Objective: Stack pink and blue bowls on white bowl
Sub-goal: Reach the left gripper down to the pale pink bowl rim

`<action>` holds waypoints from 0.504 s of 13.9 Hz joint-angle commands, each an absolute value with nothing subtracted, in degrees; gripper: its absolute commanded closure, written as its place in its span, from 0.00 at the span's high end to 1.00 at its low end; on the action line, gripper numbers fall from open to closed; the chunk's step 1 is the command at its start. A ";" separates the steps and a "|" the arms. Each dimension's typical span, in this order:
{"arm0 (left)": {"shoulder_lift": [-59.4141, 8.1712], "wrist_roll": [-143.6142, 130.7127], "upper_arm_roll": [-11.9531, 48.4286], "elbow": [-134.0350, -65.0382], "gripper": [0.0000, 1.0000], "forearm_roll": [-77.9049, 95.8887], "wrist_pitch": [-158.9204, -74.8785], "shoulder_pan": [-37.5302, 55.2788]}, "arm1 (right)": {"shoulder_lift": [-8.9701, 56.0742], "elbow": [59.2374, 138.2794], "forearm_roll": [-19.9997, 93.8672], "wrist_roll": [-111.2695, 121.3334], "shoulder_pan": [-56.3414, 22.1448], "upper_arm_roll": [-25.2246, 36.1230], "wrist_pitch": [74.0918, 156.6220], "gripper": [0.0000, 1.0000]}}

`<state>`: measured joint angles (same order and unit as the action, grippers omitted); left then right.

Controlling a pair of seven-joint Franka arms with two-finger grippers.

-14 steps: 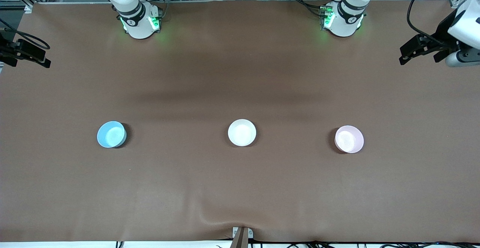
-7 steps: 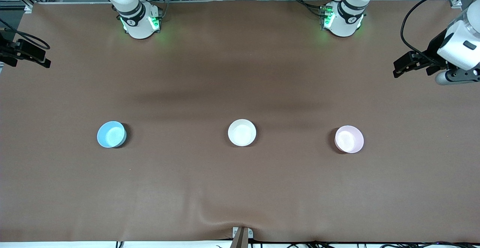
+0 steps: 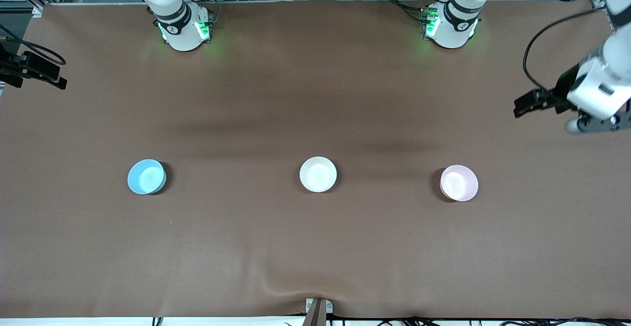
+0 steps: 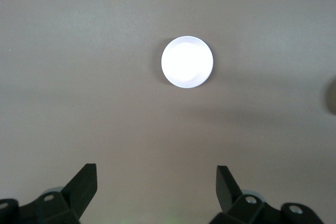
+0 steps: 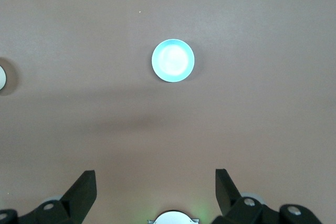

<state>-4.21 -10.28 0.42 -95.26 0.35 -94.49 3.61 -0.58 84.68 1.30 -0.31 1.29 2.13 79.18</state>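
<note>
From the front view, three bowls sit in a row on the brown desk (image 3: pixel 315 247), well apart from one another, and I take the white bowl (image 3: pixel 318 174) in the middle as my landmark. The blue bowl (image 3: pixel 146 176) lies toward my right arm's end of the desk from the white bowl, and the pink bowl (image 3: pixel 459 183) lies toward my left arm's end, a touch nearer the front camera than the white one. All three stand upright and empty, none stacked. My left gripper (image 3: pixel 526 104) hangs in the air over the bare desk at my left arm's end, well apart from the pink bowl and farther still from the white one. My right gripper (image 3: pixel 34 72) hangs over the desk's edge at my right arm's end, well apart from the blue bowl; that arm waits there. In the left wrist view, my left fingers (image 4: pixel 84 184) are spread wide with nothing between them, and below them a round bowl (image 4: pixel 187 62) glares so bright that I cannot tell its colour here; only the dark shadow of another bowl (image 4: pixel 333 96) shows at the frame's edge. In the right wrist view, my right fingers (image 5: pixel 82 188) are likewise spread wide and empty, with the blue bowl (image 5: pixel 172 60) on the desk below them and a slice of the white bowl (image 5: pixel 2 77) at the frame's edge.
</note>
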 commanded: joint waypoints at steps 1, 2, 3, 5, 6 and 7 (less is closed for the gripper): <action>-7.63 -9.23 0.62 -99.56 1.00 1.41 -102.18 3.25 | -0.62 84.29 0.26 -0.53 0.62 2.37 78.84 1.00; -8.69 -9.23 0.62 -101.76 1.00 1.41 -106.13 3.16 | -0.62 84.29 0.26 -0.53 0.62 2.37 78.84 1.00; -9.92 -9.23 0.53 -103.87 1.00 1.41 -110.09 2.90 | -0.62 84.29 0.26 -0.53 0.62 2.37 78.84 1.00; -12.82 -9.32 0.70 -106.86 1.00 1.67 -117.04 1.59 | -0.62 84.29 0.26 -0.53 0.53 2.37 78.75 1.00; -14.57 -9.32 0.70 -107.14 1.00 1.93 -119.16 1.50 | -0.62 84.29 0.26 -0.53 0.53 2.37 78.75 1.00; -16.50 -9.32 0.70 -107.14 1.00 2.37 -120.48 1.41 | -0.62 84.29 0.26 -0.53 0.53 2.37 78.75 1.00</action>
<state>-14.48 -10.21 0.44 -106.46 0.57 -117.55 2.12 -0.57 84.69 1.30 -0.31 1.27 2.11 79.17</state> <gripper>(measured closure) 0.000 0.000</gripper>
